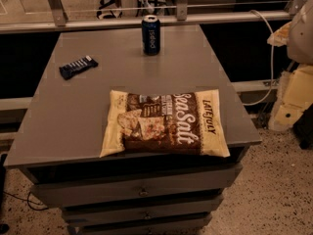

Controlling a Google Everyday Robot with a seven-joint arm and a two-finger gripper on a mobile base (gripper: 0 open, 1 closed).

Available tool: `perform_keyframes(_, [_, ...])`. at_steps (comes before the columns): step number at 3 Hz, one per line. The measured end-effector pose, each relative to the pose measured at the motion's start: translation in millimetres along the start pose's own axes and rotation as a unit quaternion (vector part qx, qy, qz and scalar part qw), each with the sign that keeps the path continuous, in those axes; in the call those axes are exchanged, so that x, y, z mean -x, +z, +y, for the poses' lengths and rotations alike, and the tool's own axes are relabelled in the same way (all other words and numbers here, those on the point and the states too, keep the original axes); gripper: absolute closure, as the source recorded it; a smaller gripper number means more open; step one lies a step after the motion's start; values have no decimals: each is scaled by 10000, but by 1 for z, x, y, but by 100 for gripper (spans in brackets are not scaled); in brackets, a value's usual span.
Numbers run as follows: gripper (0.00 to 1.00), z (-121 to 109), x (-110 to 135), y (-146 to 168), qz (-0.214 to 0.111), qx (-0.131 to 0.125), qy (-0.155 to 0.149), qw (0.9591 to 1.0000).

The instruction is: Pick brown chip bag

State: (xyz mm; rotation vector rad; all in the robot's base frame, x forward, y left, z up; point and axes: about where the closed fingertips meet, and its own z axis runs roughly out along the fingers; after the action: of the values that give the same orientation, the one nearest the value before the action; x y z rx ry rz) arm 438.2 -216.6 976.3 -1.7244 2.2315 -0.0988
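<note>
The brown chip bag (166, 124) lies flat near the front edge of the grey table (58, 131). It has a dark brown middle, cream-yellow ends, white "Sea Salt" script and pictured tortilla chips. My arm shows as pale white and cream parts at the right edge of the view. The gripper (288, 106) hangs there beside the table, off its right side, well to the right of the bag and apart from it. Nothing is in it.
A dark blue soda can (150, 35) stands upright at the back middle of the table. A small dark candy bar wrapper (78, 66) lies at the back left. Drawers (142, 192) front the table. A white cable (271, 48) hangs at the right over speckled floor.
</note>
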Motion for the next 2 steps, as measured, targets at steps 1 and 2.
perform_keyframes(1, [0,0,0,0,0,0,0,10000])
perform_keyframes(2, [0,1,2,4,-86,-21,32,10000])
